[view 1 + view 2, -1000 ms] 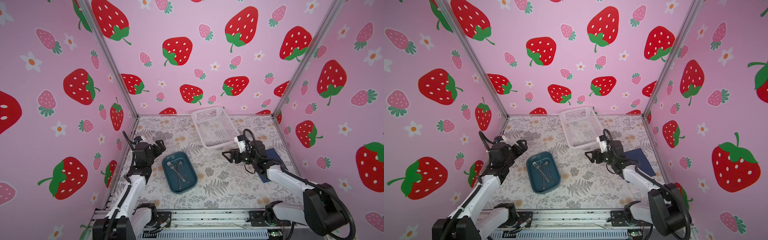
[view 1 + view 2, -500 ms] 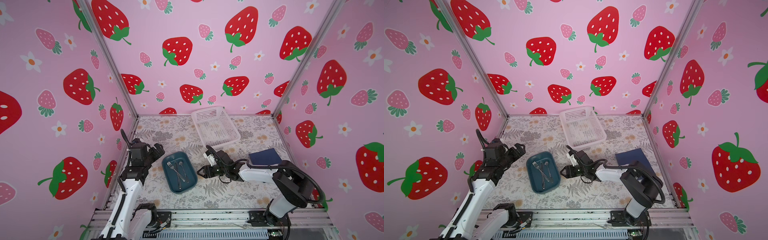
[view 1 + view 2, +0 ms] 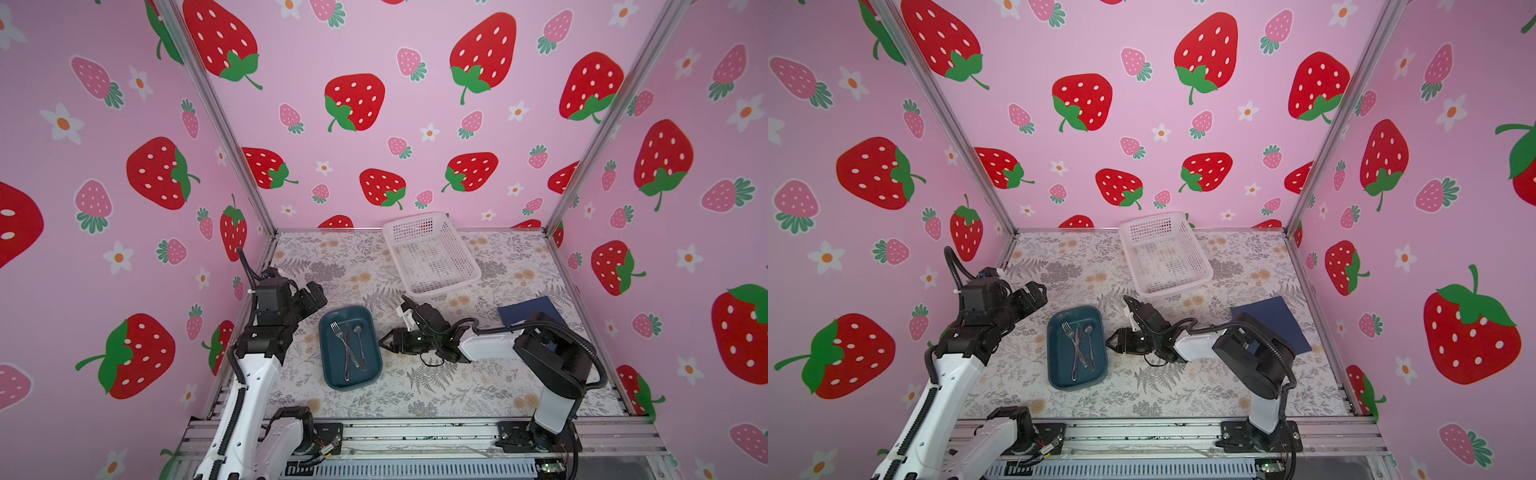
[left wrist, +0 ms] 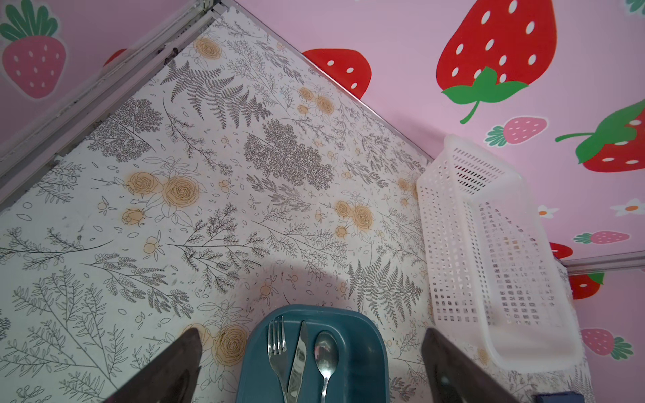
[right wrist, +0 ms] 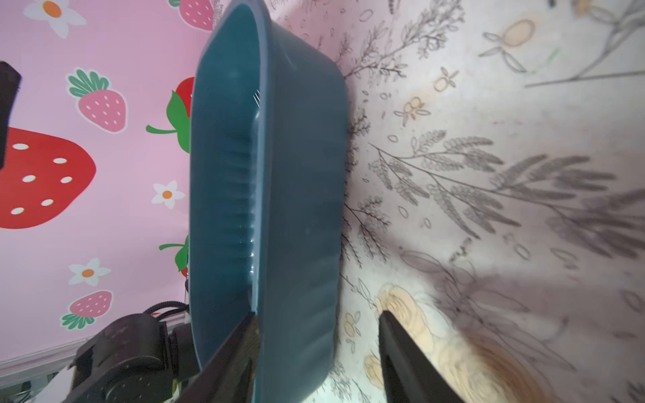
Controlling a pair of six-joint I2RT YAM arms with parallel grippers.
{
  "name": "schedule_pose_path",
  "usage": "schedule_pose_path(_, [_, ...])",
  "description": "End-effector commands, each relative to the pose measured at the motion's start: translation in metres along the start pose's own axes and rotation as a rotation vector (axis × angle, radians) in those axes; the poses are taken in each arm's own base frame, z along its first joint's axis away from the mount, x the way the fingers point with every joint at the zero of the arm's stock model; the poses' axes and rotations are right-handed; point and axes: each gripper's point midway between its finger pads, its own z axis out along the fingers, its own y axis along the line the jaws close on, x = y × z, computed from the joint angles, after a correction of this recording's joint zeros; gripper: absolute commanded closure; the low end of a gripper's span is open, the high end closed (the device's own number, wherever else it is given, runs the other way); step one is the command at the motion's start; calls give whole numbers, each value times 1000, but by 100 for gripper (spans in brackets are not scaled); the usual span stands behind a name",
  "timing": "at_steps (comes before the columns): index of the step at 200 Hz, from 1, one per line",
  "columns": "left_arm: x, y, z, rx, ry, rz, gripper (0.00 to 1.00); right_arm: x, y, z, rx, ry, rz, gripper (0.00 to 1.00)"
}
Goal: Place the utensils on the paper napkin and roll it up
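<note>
A fork, a knife and a spoon, the utensils, lie in a teal tray, the fork crossing the knife and the spoon beside them. The left wrist view shows their heads. The navy paper napkin lies flat at the right, partly behind the right arm. My right gripper is open low at the tray's right side. In the right wrist view it straddles the tray wall, one finger inside the rim, the other apart on the table side. My left gripper hangs open just beyond the tray's far left corner, holding nothing.
A white perforated basket stands at the back, close behind the right gripper. Pink strawberry walls close in the table on three sides. The metal rail runs along the front edge.
My right arm has swung from the napkin at the right over to the tray's right side, and its jaws have narrowed. The left arm has barely moved.
</note>
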Motion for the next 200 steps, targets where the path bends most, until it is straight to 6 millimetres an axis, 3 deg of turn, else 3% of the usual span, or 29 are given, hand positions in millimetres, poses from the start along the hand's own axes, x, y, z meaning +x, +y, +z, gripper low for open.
schedule_pose_path(1, [9,-1,2,3,61,-9,1,-6,19,14,-58,-3,31,44])
schedule_pose_path(34, [35,-29,17,169,215,-55,4,-9,42,30,-91,39,-54,47])
schedule_pose_path(43, [40,-36,20,202,259,-54,6,-15,42,26,-67,14,-76,48])
schedule_pose_path(54, [45,-45,23,239,311,-46,7,-26,26,10,27,-69,-76,48])
schedule_pose_path(63, [51,-54,24,267,350,-28,7,-36,8,-10,110,-144,-70,48])
schedule_pose_path(89, [73,-80,25,315,414,76,8,-56,-46,-93,345,-365,-21,52])
schedule_pose_path(127, [111,-115,26,347,482,198,9,-55,-144,-222,560,-596,190,57])
schedule_pose_path(152, [131,-140,23,405,492,253,10,-59,-189,-294,663,-737,257,58])
schedule_pose_path(180, [149,-167,19,464,524,308,12,-60,-238,-341,766,-736,346,54])
schedule_pose_path(200, [159,-180,18,477,546,339,13,-66,-261,-344,728,-668,397,51])
